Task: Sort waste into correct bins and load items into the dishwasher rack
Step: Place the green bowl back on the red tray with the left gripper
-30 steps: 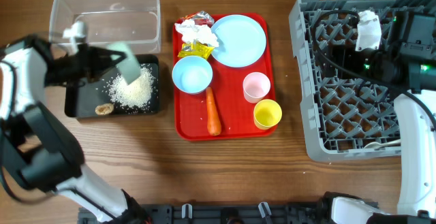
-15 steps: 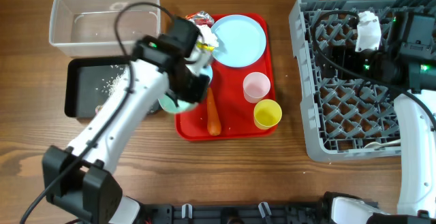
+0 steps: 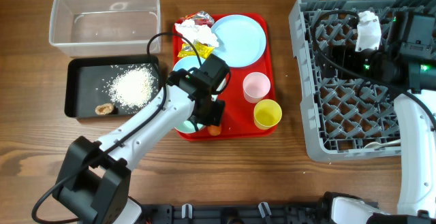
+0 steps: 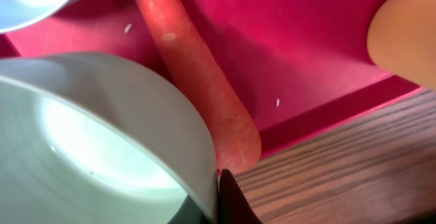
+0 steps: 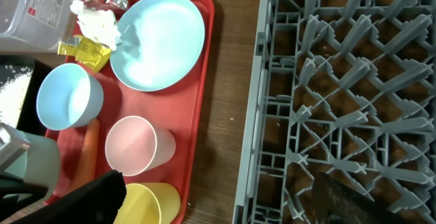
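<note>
Carrot [image 4: 197,81] lies just beside the pale-blue bowl [image 4: 102,149] whose rim the left gripper [image 4: 218,200] pinches.

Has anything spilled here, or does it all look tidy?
Yes, slightly. A few white rice grains lie loose on the flat red tray beside the orange carrot, apart from the main rice heap in the black rectangular tray. The left pincer grips a pale-blue bowl next to them.
</note>
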Robot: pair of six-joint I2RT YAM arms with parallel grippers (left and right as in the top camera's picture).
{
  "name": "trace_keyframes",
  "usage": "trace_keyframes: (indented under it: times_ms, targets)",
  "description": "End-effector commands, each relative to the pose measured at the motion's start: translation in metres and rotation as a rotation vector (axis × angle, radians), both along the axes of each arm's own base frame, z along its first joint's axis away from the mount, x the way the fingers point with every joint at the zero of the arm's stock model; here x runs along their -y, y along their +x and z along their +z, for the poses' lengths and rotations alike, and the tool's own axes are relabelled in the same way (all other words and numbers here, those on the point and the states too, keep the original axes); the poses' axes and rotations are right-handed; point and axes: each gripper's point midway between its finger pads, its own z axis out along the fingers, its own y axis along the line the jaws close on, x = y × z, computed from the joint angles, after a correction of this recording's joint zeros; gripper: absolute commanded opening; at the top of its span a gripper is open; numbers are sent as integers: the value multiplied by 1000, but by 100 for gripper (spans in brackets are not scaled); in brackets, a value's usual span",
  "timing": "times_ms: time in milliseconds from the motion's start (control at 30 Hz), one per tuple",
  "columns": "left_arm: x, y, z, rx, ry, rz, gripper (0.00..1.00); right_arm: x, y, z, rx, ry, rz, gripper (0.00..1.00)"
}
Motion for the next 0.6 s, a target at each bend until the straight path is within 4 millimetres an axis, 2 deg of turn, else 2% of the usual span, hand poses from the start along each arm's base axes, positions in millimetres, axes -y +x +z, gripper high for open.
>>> trace_keyframes:
  times_ms: [0,67,267,400,467,533,567]
  targets:
    - [-10,-3,-14,0,50,31,4,0,1,-2,-8,-2,-5,90]
    - [-16,-4,-21,3,76,53,4,0,1,-2,-8,-1,-6,90]
    - [-14,-2,-29,23,59,54,4,0,0,-2,-9,-1,-6,90]
    - [-12,-1,-29,30,53,50,12,0,0,-2,-10,-1,-6,90]
    - [-10,-2,-29,32,52,43,22,0,0,-3,-13,-1,-6,90]
    - [-5,-5,-29,33,51,26,52,0,-1,-3,-16,0,-5,90]
    - [-3,-7,-29,33,51,18,60,0,-1,-3,-16,0,-5,90]
